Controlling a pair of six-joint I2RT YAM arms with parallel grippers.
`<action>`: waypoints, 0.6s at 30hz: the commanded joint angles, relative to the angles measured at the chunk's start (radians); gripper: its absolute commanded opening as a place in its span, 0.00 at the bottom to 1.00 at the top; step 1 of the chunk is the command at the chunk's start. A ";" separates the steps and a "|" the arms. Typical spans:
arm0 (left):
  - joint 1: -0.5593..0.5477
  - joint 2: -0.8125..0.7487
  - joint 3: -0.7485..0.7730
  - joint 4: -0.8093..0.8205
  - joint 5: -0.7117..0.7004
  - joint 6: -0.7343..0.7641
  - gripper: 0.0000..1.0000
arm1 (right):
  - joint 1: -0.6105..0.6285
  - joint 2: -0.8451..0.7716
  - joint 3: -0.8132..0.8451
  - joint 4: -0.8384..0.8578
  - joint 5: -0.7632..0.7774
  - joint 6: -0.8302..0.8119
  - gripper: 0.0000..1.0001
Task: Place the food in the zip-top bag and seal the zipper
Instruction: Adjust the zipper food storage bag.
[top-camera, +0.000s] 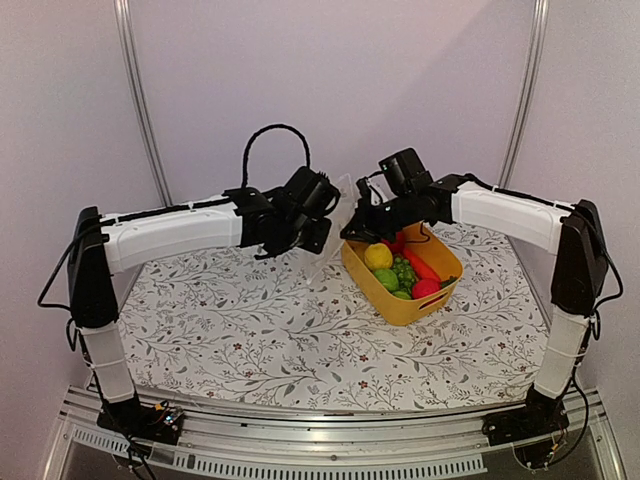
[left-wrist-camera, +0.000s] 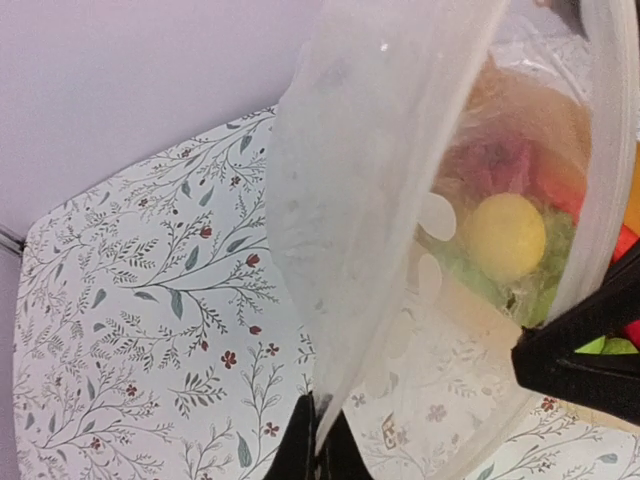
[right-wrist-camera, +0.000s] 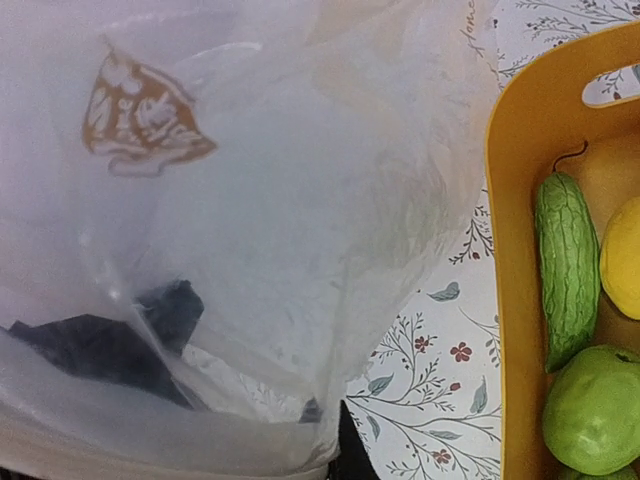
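The zip-top bag (top-camera: 338, 215) hangs above the table between both arms, clear with white dots. My left gripper (top-camera: 316, 222) is shut on one edge of the bag (left-wrist-camera: 380, 180), the film pinched between its black fingertips (left-wrist-camera: 320, 435). My right gripper (top-camera: 362, 222) is shut on the opposite edge (right-wrist-camera: 250, 200), where a thicker band, the zipper (right-wrist-camera: 150, 445), runs past its fingers (right-wrist-camera: 345, 440). The food (top-camera: 400, 270) lies in the yellow tub just right of the bag: a lemon (right-wrist-camera: 622, 258), a green cucumber (right-wrist-camera: 567, 265), a green round fruit (right-wrist-camera: 595, 405) and red pieces.
The yellow tub (top-camera: 402, 312) stands on the floral tablecloth (top-camera: 250, 330) right of centre, under my right arm. Its rim (right-wrist-camera: 498, 250) is close beside the hanging bag. White walls and two metal posts close the back.
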 joint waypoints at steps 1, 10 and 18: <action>0.003 -0.026 -0.024 0.019 -0.097 0.006 0.00 | -0.017 -0.080 -0.054 -0.058 0.127 0.012 0.00; -0.007 -0.124 -0.053 0.012 -0.100 -0.061 0.00 | -0.074 -0.133 -0.075 -0.131 0.287 0.038 0.00; -0.009 -0.143 -0.070 0.019 -0.101 -0.050 0.00 | -0.084 -0.104 -0.110 -0.049 0.123 0.047 0.00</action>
